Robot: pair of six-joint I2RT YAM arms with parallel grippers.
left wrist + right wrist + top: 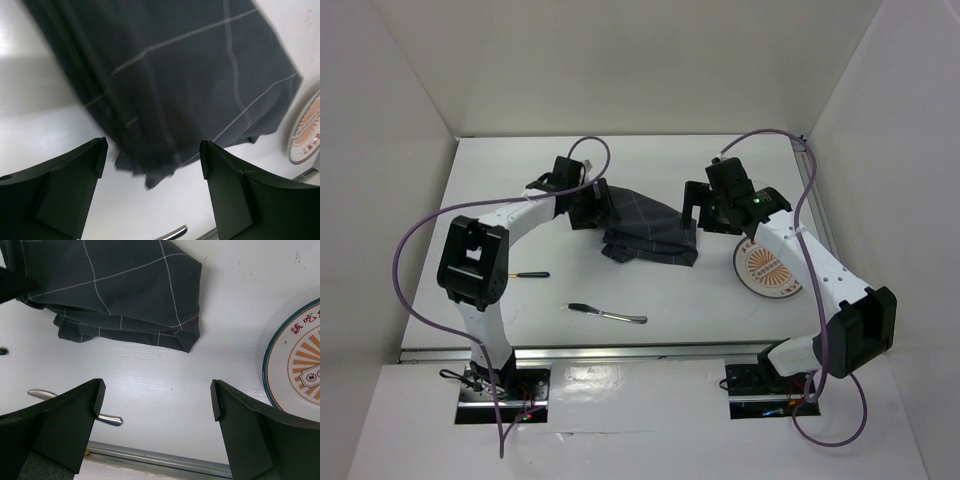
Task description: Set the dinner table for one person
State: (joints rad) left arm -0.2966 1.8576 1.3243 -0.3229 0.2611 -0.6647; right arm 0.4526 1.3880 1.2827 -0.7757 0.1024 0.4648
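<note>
At the far left of the white desk (670, 290), which fills the floor of the walled bay beneath both arms, lies a dark-handled utensil (532, 274) of a kind I cannot tell. The left end effector (152, 150) hangs wide and empty over the left edge of the dark grey checked cloth (645, 232), which sits rumpled in loose layers at mid-desk. A metal knife (605, 314) lies nearer the bases. The right end effector (157, 395), likewise wide and empty, hovers over bare desk between the cloth and the orange-patterned plate (770, 268). The likely troubles are a pinch catching only the top layer so the cloth opens crooked, a dragged cloth sweeping the knife, the two arms meeting over the cloth, or the right arm nudging the plate.
</note>
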